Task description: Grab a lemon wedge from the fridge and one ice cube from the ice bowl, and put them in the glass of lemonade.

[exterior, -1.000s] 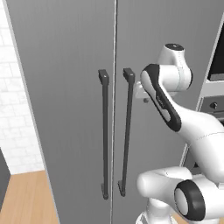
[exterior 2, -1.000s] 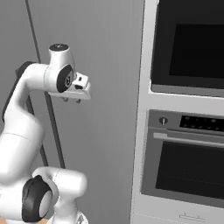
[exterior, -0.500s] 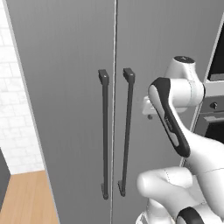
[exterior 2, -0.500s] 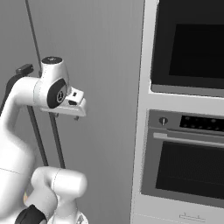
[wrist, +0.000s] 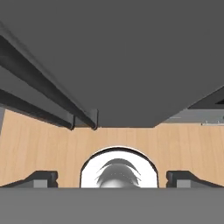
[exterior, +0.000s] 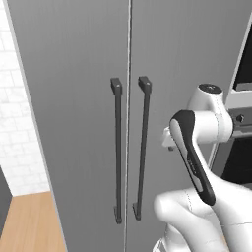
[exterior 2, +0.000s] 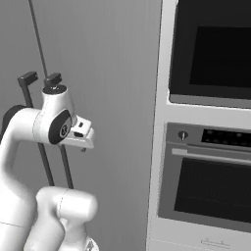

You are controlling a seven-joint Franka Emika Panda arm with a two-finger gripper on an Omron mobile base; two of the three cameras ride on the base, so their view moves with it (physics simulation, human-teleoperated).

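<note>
Two closed grey doors make up the fridge (exterior: 74, 98), which takes most of the left base view. At its far left runs a strip of white tiled wall (exterior: 17, 123) above a wooden floor (exterior: 29, 224) (pale planks, low in the corner). Two long dark bar handles (exterior: 118, 152) hang side by side at the seam between the doors. Right of them the white arm (exterior: 197, 147) is folded up in front of the right door. In the right base view the gripper (exterior 2: 81, 135) sits near the handles, touching nothing. In the hand view its fingertips (wrist: 41, 177) stand wide apart, empty. Further right stands the black oven column (exterior 2: 206, 147), its door shut.
</note>
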